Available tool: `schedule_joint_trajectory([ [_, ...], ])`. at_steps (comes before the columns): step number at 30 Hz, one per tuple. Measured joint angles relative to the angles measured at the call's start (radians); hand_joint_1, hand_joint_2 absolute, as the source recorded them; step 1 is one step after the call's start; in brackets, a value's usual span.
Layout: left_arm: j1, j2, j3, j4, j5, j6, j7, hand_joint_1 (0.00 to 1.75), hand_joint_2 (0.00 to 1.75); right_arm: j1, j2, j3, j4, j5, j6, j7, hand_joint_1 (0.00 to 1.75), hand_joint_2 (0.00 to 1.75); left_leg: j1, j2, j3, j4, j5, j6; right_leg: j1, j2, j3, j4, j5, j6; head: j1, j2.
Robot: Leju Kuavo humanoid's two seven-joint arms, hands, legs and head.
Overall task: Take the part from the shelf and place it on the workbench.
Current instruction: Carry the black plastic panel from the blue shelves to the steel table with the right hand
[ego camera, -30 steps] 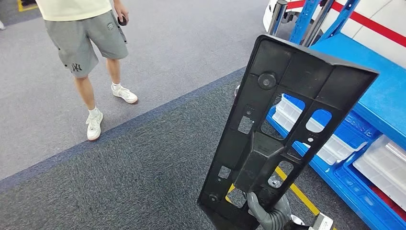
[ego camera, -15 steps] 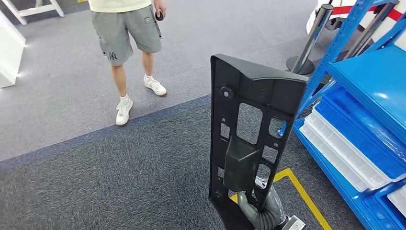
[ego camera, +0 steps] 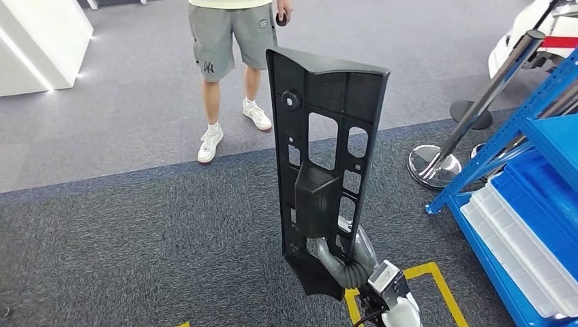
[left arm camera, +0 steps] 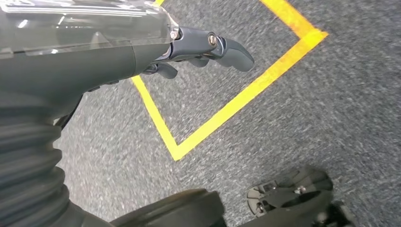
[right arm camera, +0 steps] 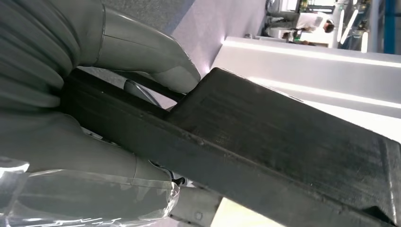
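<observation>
Part (ego camera: pixel 320 136) upright, right hand (ego camera: pixel 347 262) grasping its lower end, left hand (left arm camera: pixel 198 52) released, blue shelf (ego camera: pixel 538 204) beside.

The black part (ego camera: pixel 326 163) hides most of the right robot hand (ego camera: pixel 347 262) holding it. Past the part, the person (ego camera: pixel 232 41) is cut off above the waist. Beside the right robot hand, the blue shelf (ego camera: pixel 538 225) runs off the edge.

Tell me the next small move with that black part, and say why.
Probably keep turning away from the blue shelf toward a workbench, with the grip unchanged. The right hand holds the black part upright by its lower end over carpet, a person stands ahead, and no workbench is clearly in sight. The left hand hangs free above the floor.
</observation>
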Motion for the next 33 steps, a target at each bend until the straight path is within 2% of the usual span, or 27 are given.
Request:
schedule_joint_trajectory([
  [2, -0.002, -0.001, -0.002, 0.000, 0.000, 0.000, 0.000, 0.00, 1.75, -0.047, 0.000, -0.008, 0.040, 0.001, 0.002, 0.002, 1.75, 1.75, 0.006, -0.028, -0.002, 0.013, -0.005, -0.009, -0.011, 0.018, 0.045, -0.111, 0.077, 0.008, 0.000, 0.000],
  [3, -0.004, -0.001, -0.003, 0.000, 0.000, 0.000, 0.000, 0.00, 1.75, -0.070, 0.000, -0.011, 0.060, 0.002, 0.003, 0.002, 1.75, 1.75, 0.008, -0.040, -0.007, 0.024, -0.009, -0.016, -0.016, 0.045, 0.070, -0.171, 0.104, 0.011, 0.000, 0.000],
  [5, -0.009, -0.001, -0.005, 0.000, 0.001, 0.000, 0.000, 0.00, 1.75, -0.104, 0.000, -0.017, 0.093, 0.003, 0.003, 0.002, 1.75, 1.75, 0.012, -0.063, -0.026, 0.041, -0.013, -0.030, -0.020, 0.086, 0.093, -0.234, 0.116, 0.008, 0.000, 0.000],
  [6, -0.010, -0.001, -0.005, 0.000, 0.001, 0.000, 0.000, 0.00, 1.75, -0.115, 0.000, -0.021, 0.107, 0.003, 0.003, 0.003, 1.75, 1.75, 0.014, -0.075, -0.035, 0.044, -0.012, -0.037, -0.018, 0.090, 0.093, -0.238, 0.110, 0.003, 0.000, 0.000],
  [7, -0.010, -0.001, -0.006, 0.000, 0.001, 0.000, 0.000, 0.00, 1.75, -0.125, 0.000, -0.023, 0.117, 0.003, 0.003, 0.003, 1.75, 1.75, 0.017, -0.086, -0.043, 0.044, -0.010, -0.043, -0.017, 0.080, 0.092, -0.240, 0.109, -0.004, -0.001, 0.000],
  [8, -0.009, -0.002, -0.006, 0.000, 0.001, 0.000, 0.000, 0.00, 1.75, -0.135, 0.001, -0.025, 0.128, 0.003, 0.004, 0.003, 1.75, 1.75, 0.018, -0.084, -0.046, 0.046, -0.010, -0.049, -0.016, 0.068, 0.093, -0.243, 0.110, -0.011, -0.001, 0.000],
  [10, -0.010, -0.002, -0.006, 0.000, 0.002, 0.000, 0.000, 0.00, 1.75, -0.162, 0.004, -0.027, 0.152, 0.003, 0.007, 0.001, 1.75, 1.75, 0.017, -0.039, -0.068, 0.087, -0.031, -0.057, -0.016, 0.043, 0.099, -0.251, 0.112, -0.024, -0.001, 0.000],
  [12, -0.014, -0.002, -0.006, 0.000, 0.002, 0.000, -0.001, 0.00, 1.75, -0.203, 0.004, -0.031, 0.193, 0.001, 0.011, -0.002, 1.75, 1.75, 0.017, 0.015, -0.124, 0.203, -0.082, -0.063, -0.011, 0.016, 0.103, -0.253, 0.110, -0.032, -0.001, 0.000],
  [13, -0.017, -0.002, -0.006, 0.000, 0.001, -0.002, -0.002, 0.00, 1.75, -0.233, 0.003, -0.034, 0.226, 0.000, 0.009, -0.004, 1.75, 1.75, 0.019, 0.024, -0.158, 0.269, -0.105, -0.064, -0.007, 0.002, 0.103, -0.253, 0.109, -0.033, -0.001, 0.000],
  [14, -0.020, -0.002, -0.007, 0.000, -0.003, -0.004, -0.002, 0.00, 1.75, -0.266, 0.002, -0.037, 0.265, -0.001, 0.004, -0.004, 1.75, 1.75, 0.019, 0.027, -0.183, 0.313, -0.114, -0.064, -0.005, -0.012, 0.104, -0.253, 0.108, -0.035, -0.001, 0.000],
  [15, -0.024, -0.002, -0.008, 0.000, -0.008, -0.007, -0.002, 0.00, 1.75, -0.305, 0.001, -0.042, 0.309, -0.002, -0.004, -0.006, 1.75, 1.75, 0.019, 0.029, -0.191, 0.322, -0.104, -0.063, -0.003, -0.025, 0.105, -0.253, 0.107, -0.035, -0.001, 0.000],
  [16, -0.025, -0.002, -0.009, 0.000, -0.013, -0.012, 0.000, 0.00, 1.75, -0.348, 0.000, -0.047, 0.357, -0.004, -0.014, -0.008, 1.75, 1.75, 0.019, 0.031, -0.178, 0.290, -0.075, -0.060, -0.001, -0.036, 0.107, -0.253, 0.105, -0.035, -0.001, 0.000],
  [17, -0.026, -0.001, -0.010, 0.000, -0.017, -0.015, 0.001, 0.00, 1.75, -0.395, -0.001, -0.053, 0.405, -0.005, -0.024, -0.011, 1.75, 1.75, 0.017, 0.042, -0.148, 0.225, -0.035, -0.055, 0.000, -0.045, 0.109, -0.253, 0.103, -0.034, -0.001, 0.000],
  [18, -0.027, -0.001, -0.012, 0.000, -0.020, -0.018, 0.003, 0.00, 1.75, -0.445, -0.001, -0.059, 0.457, -0.008, -0.034, -0.016, 1.75, 1.75, 0.011, 0.065, -0.116, 0.157, -0.005, -0.050, 0.001, -0.054, 0.112, -0.254, 0.101, -0.032, -0.001, 0.000],
  [19, -0.028, -0.001, -0.014, 0.000, -0.022, -0.021, 0.003, 0.00, 1.75, -0.495, -0.001, -0.067, 0.511, -0.012, -0.045, -0.021, 1.75, 1.75, 0.003, 0.088, -0.090, 0.100, 0.014, -0.044, 0.002, -0.062, 0.113, -0.254, 0.100, -0.029, -0.001, 0.000],
  [20, -0.030, 0.000, -0.015, 0.000, -0.023, -0.021, 0.003, 0.00, 1.75, -0.545, 0.000, -0.075, 0.570, -0.016, -0.058, -0.025, 1.75, 1.75, -0.005, 0.106, -0.076, 0.064, 0.021, -0.037, 0.004, -0.070, 0.113, -0.254, 0.100, -0.025, -0.001, 0.000],
  [21, -0.033, 0.000, -0.017, 0.000, -0.024, -0.022, 0.002, 0.00, 1.75, -0.591, 0.000, -0.082, 0.628, -0.019, -0.071, -0.028, 1.75, 1.75, -0.013, 0.113, -0.073, 0.051, 0.017, -0.032, 0.005, -0.080, 0.111, -0.256, 0.100, -0.021, -0.001, 0.000],
  [23, -0.034, 0.000, -0.019, 0.000, -0.023, -0.022, -0.001, 0.00, 1.75, -0.673, 0.004, -0.094, 0.737, -0.018, -0.098, -0.030, 1.75, 1.75, -0.015, 0.092, -0.072, 0.035, 0.020, -0.017, 0.005, -0.101, 0.113, -0.258, 0.097, -0.010, -0.001, 0.000],
  [24, -0.033, 0.001, -0.020, 0.000, -0.023, -0.020, -0.001, 0.00, 1.75, -0.707, 0.006, -0.098, 0.784, -0.011, -0.113, -0.027, 1.75, 1.75, -0.013, 0.080, -0.067, 0.026, 0.024, -0.010, 0.003, -0.095, 0.112, -0.252, 0.090, -0.006, -0.001, 0.000],
  [25, -0.033, 0.001, -0.021, 0.000, -0.022, -0.020, -0.002, 0.00, 1.75, -0.739, 0.009, -0.101, 0.830, 0.000, -0.132, -0.021, 1.75, 1.75, -0.011, 0.070, -0.061, 0.017, 0.028, -0.003, 0.002, -0.077, 0.104, -0.230, 0.076, -0.004, -0.001, 0.000],
  [27, -0.037, 0.001, -0.023, 0.000, -0.021, -0.018, -0.002, 0.00, 1.75, -0.797, 0.010, -0.104, 0.918, 0.028, -0.180, 0.004, 1.75, 1.75, -0.008, 0.049, -0.054, 0.009, 0.032, 0.005, 0.000, -0.025, 0.051, -0.123, 0.028, -0.002, 0.000, 0.000],
  [28, -0.040, 0.001, -0.023, 0.000, -0.020, -0.018, -0.002, 0.00, 1.75, -0.822, 0.011, -0.106, 0.959, 0.039, -0.201, 0.018, 1.75, 1.75, -0.008, 0.036, -0.053, 0.010, 0.032, 0.007, 0.000, -0.010, 0.010, -0.052, 0.004, -0.002, 0.000, 0.000],
  [29, -0.042, 0.001, -0.023, 0.000, -0.020, -0.018, -0.001, 0.00, 1.75, -0.840, 0.011, -0.108, 0.994, 0.047, -0.217, 0.030, 1.75, 1.75, -0.008, 0.020, -0.053, 0.011, 0.031, 0.008, -0.001, -0.003, -0.025, 0.002, -0.005, -0.001, 0.000, 0.000],
  [30, -0.042, 0.000, -0.023, 0.000, -0.020, -0.018, -0.001, 0.00, 1.75, -0.854, 0.010, -0.111, 1.022, 0.051, -0.226, 0.037, 1.75, 1.75, -0.007, 0.004, -0.052, 0.014, 0.029, 0.008, -0.002, -0.001, -0.047, 0.027, 0.003, 0.000, 0.000, 0.000],
  [31, -0.041, 0.000, -0.023, 0.000, -0.019, -0.018, 0.000, 0.00, 1.75, -0.866, 0.010, -0.113, 1.043, 0.053, -0.231, 0.040, 1.75, 1.75, -0.006, -0.011, -0.050, 0.018, 0.026, 0.006, -0.003, 0.001, -0.051, 0.010, 0.033, 0.001, 0.000, 0.000],
  [32, -0.040, 0.000, -0.023, 0.000, -0.018, -0.018, 0.000, 0.00, 1.75, -0.877, 0.009, -0.114, 1.060, 0.054, -0.233, 0.042, 1.75, 1.75, -0.004, -0.025, -0.049, 0.025, 0.020, 0.002, -0.006, 0.007, -0.038, -0.041, 0.077, 0.003, 0.000, 0.000],
  [33, -0.038, 0.000, -0.023, 0.000, -0.016, -0.018, -0.001, 0.00, 1.75, -0.888, 0.009, -0.115, 1.075, 0.054, -0.234, 0.042, 1.75, 1.75, -0.001, -0.037, -0.050, 0.033, 0.013, -0.003, -0.010, 0.024, -0.017, -0.103, 0.117, 0.005, 0.000, 0.000],
])
